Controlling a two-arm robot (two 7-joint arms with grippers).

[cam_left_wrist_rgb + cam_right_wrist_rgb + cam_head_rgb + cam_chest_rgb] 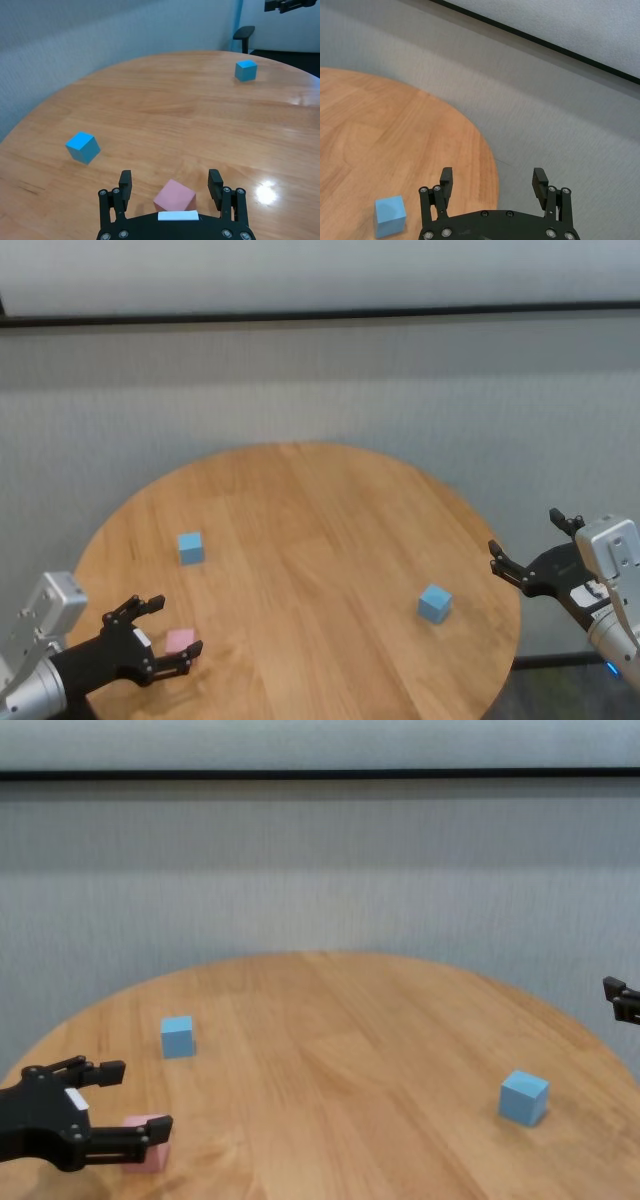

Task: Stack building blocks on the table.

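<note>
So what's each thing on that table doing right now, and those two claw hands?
pink block: flat on the table, below the open jaws of the left gripper, not lifted.
near-left blue block: alone, unstacked.
right blue block: alone, unstacked.
right gripper: open, empty, off the table's right edge.

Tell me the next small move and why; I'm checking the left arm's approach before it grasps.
Probably lower the left gripper around the pink block: its open jaws are still above the block on the table. The right gripper hangs open past the table's right edge, idle.
</note>
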